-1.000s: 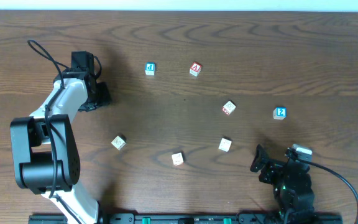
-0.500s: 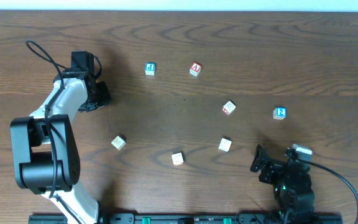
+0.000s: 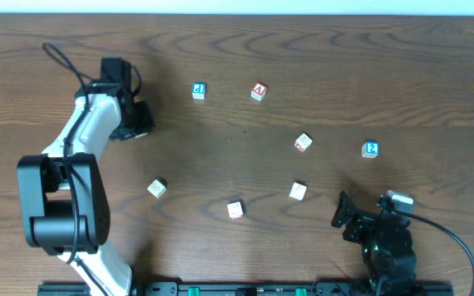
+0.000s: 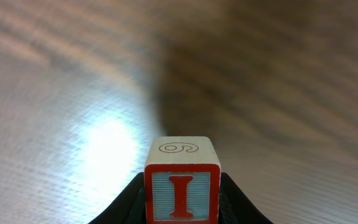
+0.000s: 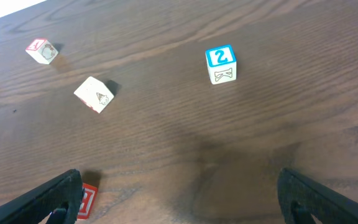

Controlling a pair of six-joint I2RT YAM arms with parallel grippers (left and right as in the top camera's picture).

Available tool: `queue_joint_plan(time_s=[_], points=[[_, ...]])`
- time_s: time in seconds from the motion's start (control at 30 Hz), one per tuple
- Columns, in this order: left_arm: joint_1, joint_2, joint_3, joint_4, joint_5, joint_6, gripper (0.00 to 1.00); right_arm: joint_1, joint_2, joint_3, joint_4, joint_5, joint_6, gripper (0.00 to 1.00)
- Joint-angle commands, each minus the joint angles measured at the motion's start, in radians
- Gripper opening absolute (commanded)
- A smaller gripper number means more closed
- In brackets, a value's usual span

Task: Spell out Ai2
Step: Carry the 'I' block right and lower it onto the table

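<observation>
My left gripper (image 3: 139, 122) is at the back left of the table, shut on a wooden block with a red letter I (image 4: 181, 188) and a 6 on its top, held just over the wood. A red A block (image 3: 258, 91) lies at the back centre and also shows in the right wrist view (image 5: 42, 51). A blue 2 block (image 3: 371, 149) lies at the right and shows in the right wrist view (image 5: 220, 63). My right gripper (image 3: 348, 215) is open and empty near the front right edge, well short of the 2 block.
A blue-letter block (image 3: 198, 90) lies left of the A block. A red and white block (image 3: 303, 143) lies mid-right. Pale blocks lie at the front (image 3: 157, 188), (image 3: 234, 210), (image 3: 298, 191); the last shows a red face by my right gripper's left finger (image 5: 87, 199).
My left gripper has shifted a little to the right and toward the back with the I block in it. The right arm and the loose blocks have not moved.
</observation>
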Motion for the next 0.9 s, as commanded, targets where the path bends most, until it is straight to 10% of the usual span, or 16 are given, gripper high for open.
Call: queue_joint_plan(time_s=[0.0,0.33,0.87], points=[[-0.066,0.012,0.055,-0.006,-0.032,0.04,0.06,-0.005,-0.005,-0.002,-0.001,0.0,0.018,0.99],[-0.381,0.013,0.138,0.008,-0.054,0.118,0.05,-0.005,-0.005,-0.002,-0.001,0.0,0.018,0.99],[-0.46,0.012,0.146,-0.027,0.001,-0.001,0.06,-0.005,-0.005,-0.002,-0.001,0.0,0.018,0.99]])
